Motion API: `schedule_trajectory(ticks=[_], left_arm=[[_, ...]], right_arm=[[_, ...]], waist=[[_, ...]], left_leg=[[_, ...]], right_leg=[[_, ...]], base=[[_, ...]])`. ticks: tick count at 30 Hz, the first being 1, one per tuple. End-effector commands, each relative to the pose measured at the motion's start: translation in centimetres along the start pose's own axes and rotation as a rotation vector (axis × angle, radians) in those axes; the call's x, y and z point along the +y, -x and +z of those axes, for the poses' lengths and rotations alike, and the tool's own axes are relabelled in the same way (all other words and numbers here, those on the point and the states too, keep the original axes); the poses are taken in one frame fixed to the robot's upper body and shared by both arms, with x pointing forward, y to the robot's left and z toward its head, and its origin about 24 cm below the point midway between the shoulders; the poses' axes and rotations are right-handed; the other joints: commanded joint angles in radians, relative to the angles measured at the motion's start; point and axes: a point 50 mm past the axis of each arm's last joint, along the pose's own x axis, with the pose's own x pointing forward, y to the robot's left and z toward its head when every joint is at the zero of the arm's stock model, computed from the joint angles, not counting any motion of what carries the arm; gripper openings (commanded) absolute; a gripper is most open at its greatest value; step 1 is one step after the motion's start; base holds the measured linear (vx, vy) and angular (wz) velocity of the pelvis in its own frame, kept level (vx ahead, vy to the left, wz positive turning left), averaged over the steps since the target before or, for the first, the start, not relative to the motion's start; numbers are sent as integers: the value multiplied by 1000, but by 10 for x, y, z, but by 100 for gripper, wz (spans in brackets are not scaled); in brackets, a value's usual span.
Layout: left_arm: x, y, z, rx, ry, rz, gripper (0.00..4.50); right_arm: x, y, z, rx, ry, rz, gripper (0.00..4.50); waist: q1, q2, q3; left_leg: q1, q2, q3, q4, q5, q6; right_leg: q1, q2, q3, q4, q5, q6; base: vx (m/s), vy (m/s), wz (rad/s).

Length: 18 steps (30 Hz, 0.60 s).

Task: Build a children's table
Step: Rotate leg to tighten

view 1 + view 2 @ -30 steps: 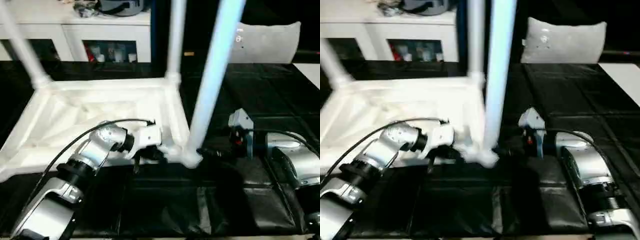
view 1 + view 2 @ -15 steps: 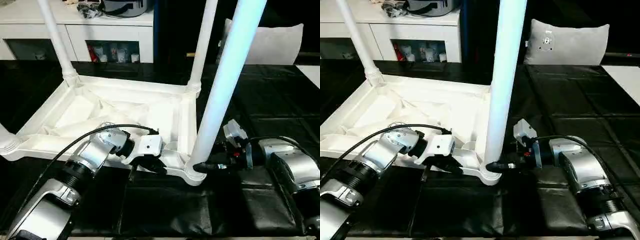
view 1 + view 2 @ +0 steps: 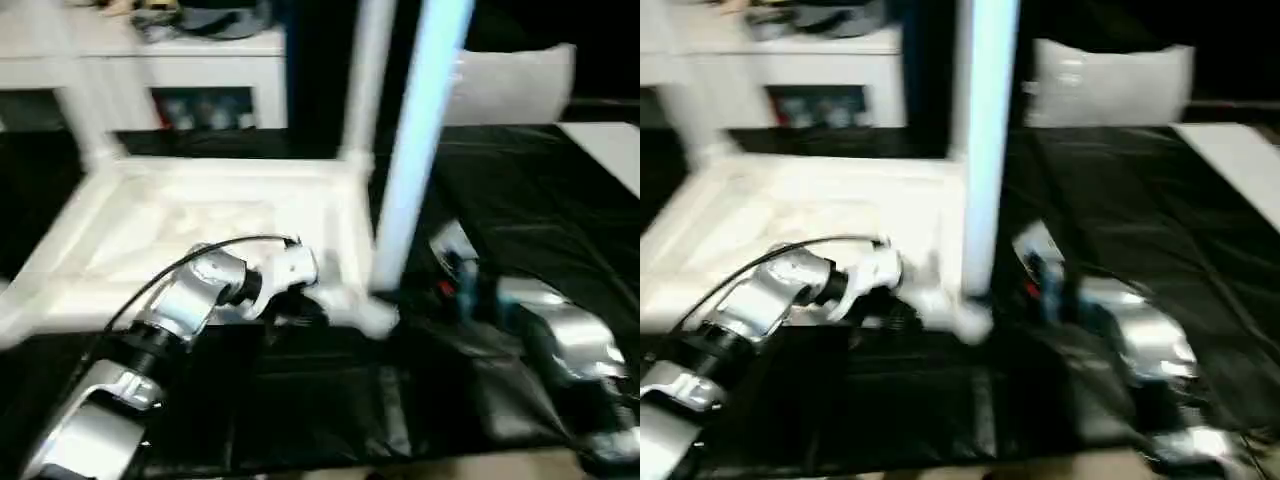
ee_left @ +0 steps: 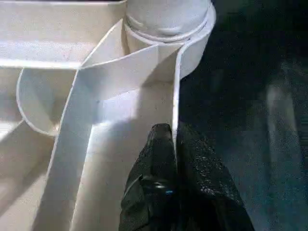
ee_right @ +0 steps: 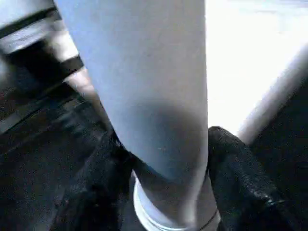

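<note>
The children's table lies upside down on a black mat, its white ribbed tabletop (image 3: pixel 200 215) facing up. A long white leg (image 3: pixel 410 150) stands in the near right corner socket (image 4: pixel 168 19). My left gripper (image 3: pixel 305 310) is shut on the tabletop's thin front rim just beside that socket, its fingers (image 4: pixel 159 154) pinching the wall. My right gripper (image 3: pixel 400 300) comes in from the right at the leg's base. In the right wrist view its fingers (image 5: pixel 236 168) hug the leg (image 5: pixel 149 86) on both sides.
Another leg (image 3: pixel 365 80) rises from the far right corner and one (image 3: pixel 75 100) from the far left. A white cabinet (image 3: pixel 200 60) stands behind the mat, a grey cushion (image 3: pixel 515 80) at the back right, and a white surface (image 3: pixel 610 150) at the right edge.
The head camera has shifted and the picture has blurred. My right gripper's fingers have drawn in around the near leg's base. The left gripper keeps its pinch on the rim.
</note>
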Motion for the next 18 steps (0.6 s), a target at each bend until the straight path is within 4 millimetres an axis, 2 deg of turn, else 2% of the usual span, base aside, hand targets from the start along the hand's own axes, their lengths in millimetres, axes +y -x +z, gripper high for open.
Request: schedule_trajectory(ticks=[1, 2, 3, 4, 5, 6, 7, 9, 11, 12, 14, 15, 16, 18], left_arm=[[-7, -12, 19, -90, 30, 19, 0], [-6, -14, 21, -95, 54, 49, 0], [-4, -17, 23, -103, 84, 97, 0], [-1, -20, 28, -113, 127, 165, 0], [0, -21, 29, -116, 140, 185, 0], [1, -23, 32, -115, 145, 209, 0], [1, -23, 32, -115, 145, 209, 0], [1, -23, 32, -108, 126, 215, 0], [0, -22, 32, -102, 116, 207, 0], [0, -21, 31, -100, 96, 199, 0], [-2, -21, 29, -100, 77, 188, 0], [-3, -19, 27, -94, 64, 177, 0], [-3, -18, 26, -95, 50, 170, 0], [-4, -16, 23, -98, 16, 142, 0]], right_arm=[[-4, -14, -7, 66, -65, -143, 202], [-6, -17, -7, 76, -79, -196, 202], [-7, -21, -6, 66, -90, -241, 202], [-6, -28, -3, 37, -80, -276, 202], [-6, -30, -2, 27, -67, -277, 202], [-6, -33, 0, 0, -52, -287, 255], [-6, -33, 0, 0, -52, -287, 267], [-6, -33, 3, -37, -59, -277, 266], [-5, -32, 4, -52, -48, -261, 299], [-5, -30, 4, -59, -37, -247, 310], [-5, -27, 4, -68, -19, -242, 316], [-5, -23, 4, -85, 0, -225, 330], [-6, -20, 3, -90, 8, -216, 354], [-9, -9, 3, -108, 55, -170, 356]], waist=[[-5, 2, -61], [-17, 3, -61], [-27, -1, -64], [-27, 0, -66], [-32, -5, -65], [-31, -7, -67], [-31, -8, -68], [-24, -7, -72], [-15, -10, -76], [-9, -7, -76], [0, -7, -78], [5, -6, -81], [11, -9, -81], [20, -6, -82]], left_leg=[[-10, 31, -29, -73, -317, 13], [-4, 36, -31, -75, -345, 10], [-3, 33, -30, -72, -333, 7], [-3, 30, -29, -71, -322, 9], [-2, 28, -24, -69, -304, 18], [-3, 24, -20, -68, -282, 33], [-7, 24, -19, -69, -268, 39], [-10, 29, -18, -72, -213, 63], [-13, 30, -14, -71, -161, 79], [-15, 31, -13, -71, -139, 91], [-13, 32, -10, -69, -118, 100], [-16, 31, -10, -68, -93, 104], [-19, 30, -9, -65, -72, 113], [-17, 30, -6, -63, -61, 125]], right_leg=[[66, -57, 23, -105, -595, 22], [65, -58, 20, -108, -582, 19], [63, -65, 23, -104, -555, -2], [63, -65, 26, -104, -543, -9], [58, -66, 30, -102, -532, -25], [60, -65, 36, -102, -518, -33], [60, -66, 40, -97, -502, -41], [62, -63, 50, -84, -425, -78], [63, -63, 60, -69, -357, -108], [64, -62, 63, -64, -334, -120], [62, -62, 67, -57, -302, -135], [66, -63, 69, -50, -263, -147], [66, -61, 71, -44, -230, -152], [66, -61, 72, -40, -219, -159]], base=[[0, 0, 0], [0, 0, 0], [0, 0, 0], [0, 0, 0], [0, 0, 0], [0, 0, 0], [0, 0, 0], [0, 0, 0], [0, 0, 0], [0, 0, 0], [0, 0, 0], [0, 0, 0], [0, 0, 0], [0, 0, 0]])
